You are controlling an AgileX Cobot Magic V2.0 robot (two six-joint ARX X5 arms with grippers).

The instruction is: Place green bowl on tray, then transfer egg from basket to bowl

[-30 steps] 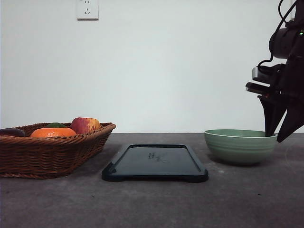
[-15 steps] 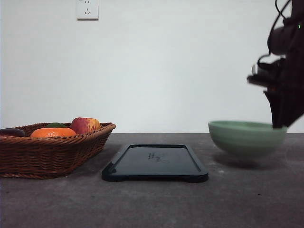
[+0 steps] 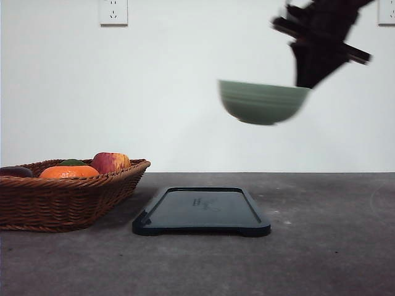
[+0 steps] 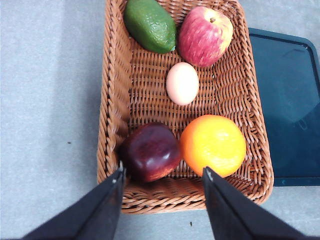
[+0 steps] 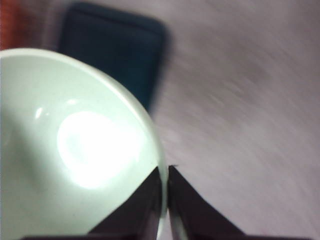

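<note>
Now the tray (image 3: 201,213) lies bare on the desk (image 3: 321,259); above it the bowl (image 3: 262,102) has risen off the desk, its rim pinched by the right end effector (image 5: 164,200). Leftward, the open left end effector (image 4: 162,177) hovers over the basket (image 4: 112,100), egg (image 4: 182,83) inside. Lowering onto the tray likely comes next.

green bowl (image 3: 262,102): blurred, in the air high above the table (image 3: 321,246), tilted slightly, held at its right rim by the right gripper (image 3: 307,81), a dark shape at upper right. tray (image 3: 202,211): flat on the table, centre, below and a little left of the bowl, faint lettering on its floor. basket (image 3: 68,194): on the table at left, near the tray but apart; holds an orange (image 3: 69,172), an apple (image 3: 110,163), a green item (image 3: 73,162) and a dark item (image 3: 15,171). wall socket (image 3: 113,12): upper left.
</note>
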